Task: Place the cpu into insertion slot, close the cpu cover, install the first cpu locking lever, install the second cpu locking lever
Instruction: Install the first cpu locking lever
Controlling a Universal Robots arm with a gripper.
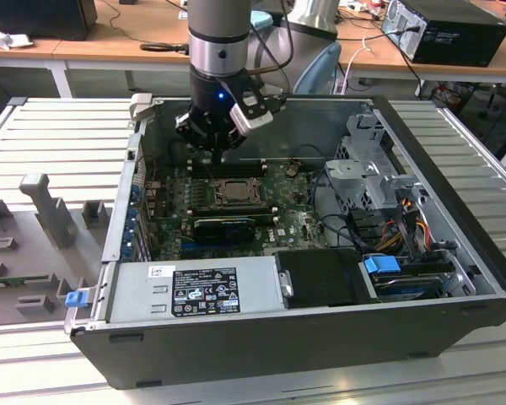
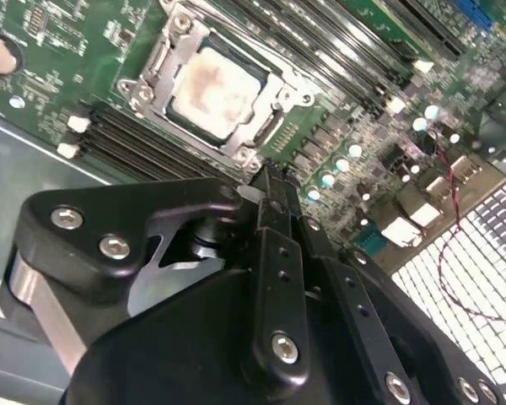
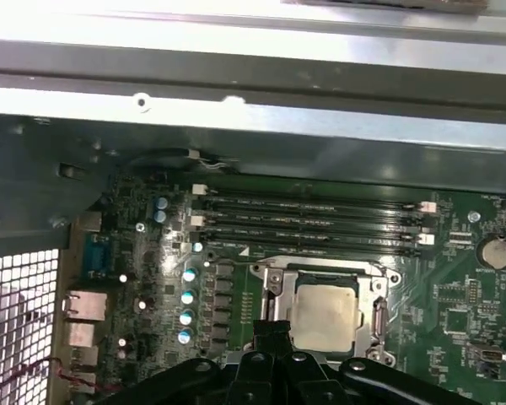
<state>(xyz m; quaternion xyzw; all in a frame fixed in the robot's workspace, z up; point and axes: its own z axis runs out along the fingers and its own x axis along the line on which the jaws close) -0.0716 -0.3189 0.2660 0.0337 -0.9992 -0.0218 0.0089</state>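
- Inside an open computer case (image 1: 320, 346) lying on a slatted metal table (image 1: 59, 135), the exterior view shows the arm reaching down from above. Its gripper (image 1: 216, 153) hangs just over the green circuit board (image 1: 295, 215), near the far edge of the socket area. The cpu (image 1: 234, 192) sits there as a pale square, just beyond the long black graphics card (image 1: 228, 226).
- In the second wrist view, the gripper (image 2: 268, 173) has its two black fingers pressed together with nothing between them. The tips are just beside one corner of the cpu cover (image 2: 156, 72). The cover lies flat as a silvery frame around the cpu (image 2: 215, 89), which is seated in the insertion slot (image 2: 268, 94).
- In the first wrist view, the closed fingertips (image 3: 272, 327) stand just beside the chip's edge. Four long black memory slots (image 3: 308, 224) run parallel beyond the socket, with the case wall behind them.
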